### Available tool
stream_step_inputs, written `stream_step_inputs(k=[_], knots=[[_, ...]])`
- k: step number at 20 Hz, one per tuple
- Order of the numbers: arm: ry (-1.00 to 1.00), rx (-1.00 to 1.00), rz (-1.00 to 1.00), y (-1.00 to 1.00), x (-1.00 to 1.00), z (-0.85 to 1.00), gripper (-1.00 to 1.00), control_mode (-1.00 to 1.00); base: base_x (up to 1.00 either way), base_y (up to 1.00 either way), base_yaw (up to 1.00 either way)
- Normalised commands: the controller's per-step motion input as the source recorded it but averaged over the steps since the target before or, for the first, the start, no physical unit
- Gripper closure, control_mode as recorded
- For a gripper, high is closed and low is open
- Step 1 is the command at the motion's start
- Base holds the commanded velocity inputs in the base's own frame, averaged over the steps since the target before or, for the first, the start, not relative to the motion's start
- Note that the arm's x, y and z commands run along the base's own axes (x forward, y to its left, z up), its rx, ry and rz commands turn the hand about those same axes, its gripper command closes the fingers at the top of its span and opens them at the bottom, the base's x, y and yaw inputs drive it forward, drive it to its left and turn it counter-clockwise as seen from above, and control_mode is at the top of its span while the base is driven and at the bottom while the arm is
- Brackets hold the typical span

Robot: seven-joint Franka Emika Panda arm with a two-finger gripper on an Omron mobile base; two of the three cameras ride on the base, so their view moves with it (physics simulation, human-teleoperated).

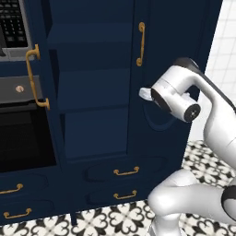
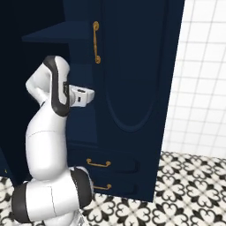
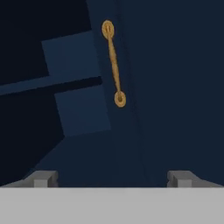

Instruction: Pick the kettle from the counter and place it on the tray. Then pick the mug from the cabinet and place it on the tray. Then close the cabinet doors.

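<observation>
Here the tall navy cabinet [image 1: 99, 92] stands with its doors partly ajar, inner shelves [image 1: 90, 41] visible as dark blue ledges between them. The left door [image 1: 44, 73] swings out toward the camera in the left base view, its curved brass handle [image 1: 32, 76] showing in front of the black oven [image 1: 18, 133]. The right door [image 2: 132, 70] carries an arched moulding and a long brass handle [image 2: 96, 42]; in the hand view that same handle [image 3: 113, 63] runs slightly tilted on the door's edge, with shelf ends to its left.

The tool [image 3: 113, 178] is spread wide, both fingertips [image 3: 41, 178] far apart at the bottom of the hand view, nothing between them, holding nothing. It faces the right door's edge, below the handle. In the right base view the hand [image 2: 79, 96] sits just in front of the cabinet opening, near the door but apart from it.

Four small drawers [image 1: 124, 173] with brass pulls sit under the doors. Floor [image 2: 190, 185] is black-and-white patterned tile; white tiled wall [image 2: 198, 75] to the right of the cabinet.
</observation>
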Motion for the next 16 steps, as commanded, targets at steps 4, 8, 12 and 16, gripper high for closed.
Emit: stream_step_inputs(k=[4,8,12,16], knots=[[0.31,-0.15,-0.03,0.63,-0.51,0.58,-1.00,-1.00,0.00,0.00,0.00],[0.09,-0.15,-0.07,0.39,-0.72,0.51,-1.00,-1.00,0.00,0.00,0.00],[-0.03,-0.20,-0.12,0.23,-0.88,0.45,-1.00,-1.00,0.00,0.00,0.00],[0.00,-0.05,-0.13,0.23,-0.97,0.55,-1.00,-1.00,0.00,0.00,0.00]])
